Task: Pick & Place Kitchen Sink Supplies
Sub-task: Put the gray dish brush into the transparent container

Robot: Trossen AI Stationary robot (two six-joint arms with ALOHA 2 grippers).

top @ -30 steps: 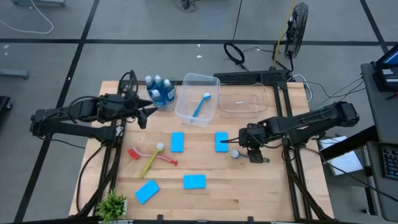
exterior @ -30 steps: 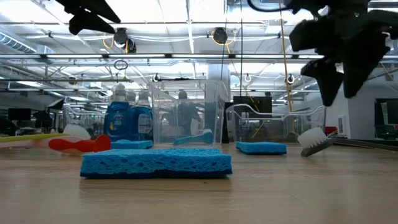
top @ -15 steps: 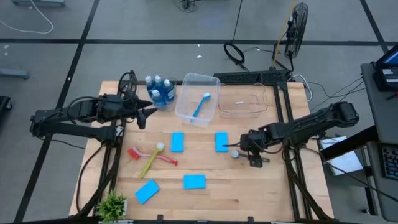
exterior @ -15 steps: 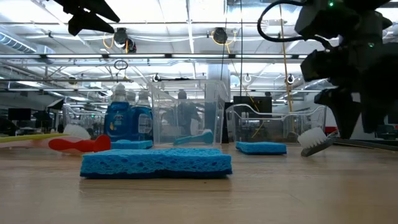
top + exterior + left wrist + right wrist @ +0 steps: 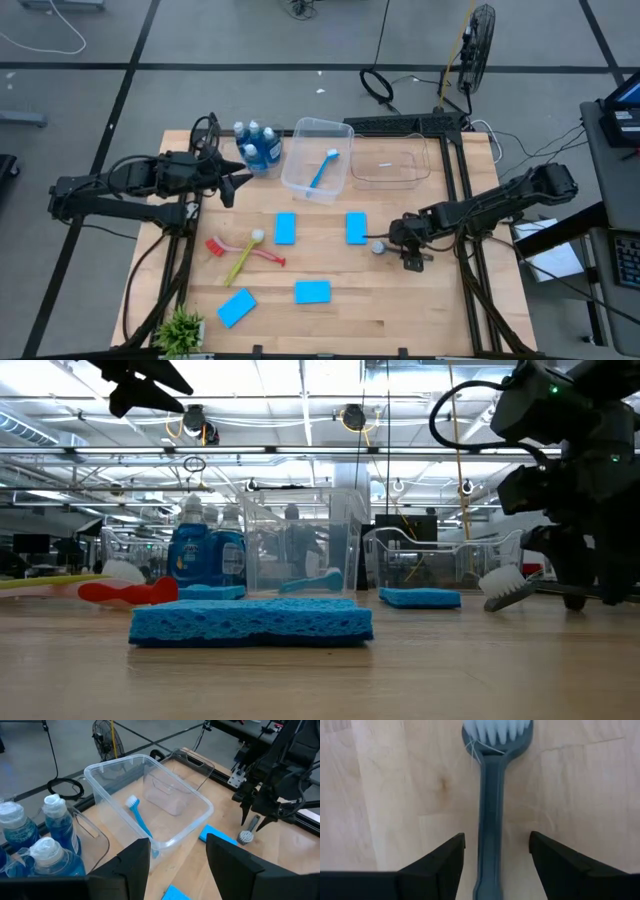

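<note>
Brush inside bin

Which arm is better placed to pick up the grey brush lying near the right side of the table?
The right. Its gripper is down at the table with open fingers on either side of the grey brush handle. The left gripper hangs high near the soap bottles, far from that brush.

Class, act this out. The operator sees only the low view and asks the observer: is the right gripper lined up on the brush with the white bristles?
Observer: Yes. The right wrist view shows the grey brush handle running straight between the right gripper's open fingers, with a gap on each side.
Operator: Where is the left gripper?
Observer: From above, the left gripper hovers open beside the soap bottles, holding nothing.
</note>
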